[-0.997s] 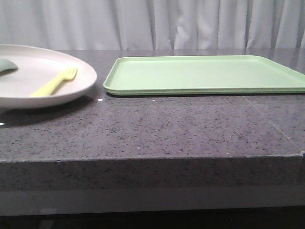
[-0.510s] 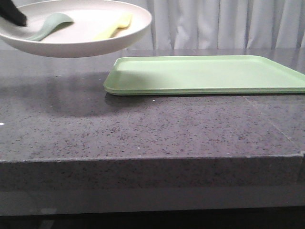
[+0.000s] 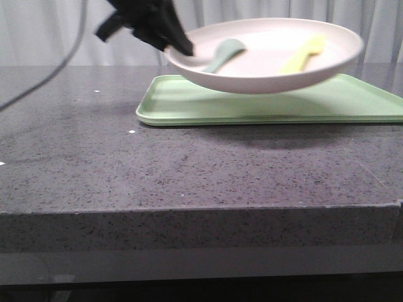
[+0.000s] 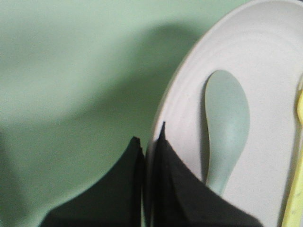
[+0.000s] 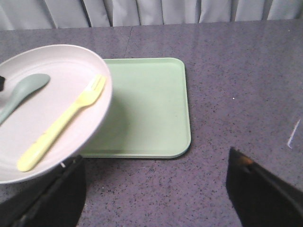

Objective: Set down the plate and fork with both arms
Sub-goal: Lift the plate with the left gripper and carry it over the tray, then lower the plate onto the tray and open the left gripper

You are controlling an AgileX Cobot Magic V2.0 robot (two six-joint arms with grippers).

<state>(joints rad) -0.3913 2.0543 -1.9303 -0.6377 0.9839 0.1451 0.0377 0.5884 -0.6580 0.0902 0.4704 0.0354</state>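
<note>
The cream plate (image 3: pixel 271 70) hangs tilted in the air above the light-green tray (image 3: pixel 352 104). My left gripper (image 3: pixel 182 47) is shut on the plate's left rim (image 4: pixel 189 85), one finger under it and one inside. The pale-yellow fork (image 3: pixel 302 55) lies loose in the plate's right half, tines away from me. In the right wrist view the plate (image 5: pixel 61 71) and fork (image 5: pixel 61 125) overlap the tray's (image 5: pixel 147 109) near-left part. My right gripper (image 5: pixel 151 163) is open over bare table with nothing between its fingers; it does not show in the front view.
A grey-green spoon (image 3: pixel 223 53) also lies in the plate beside my left fingers (image 4: pixel 175 184). The dark speckled stone table (image 3: pixel 189 170) stretches to a front edge; its right part (image 5: pixel 236 85) lies beside the tray. White curtains hang behind.
The plate has been lifted from the table's left end and carried right, with fork and spoon in it. It now hovers over the tray, and the left arm has come into view.
</note>
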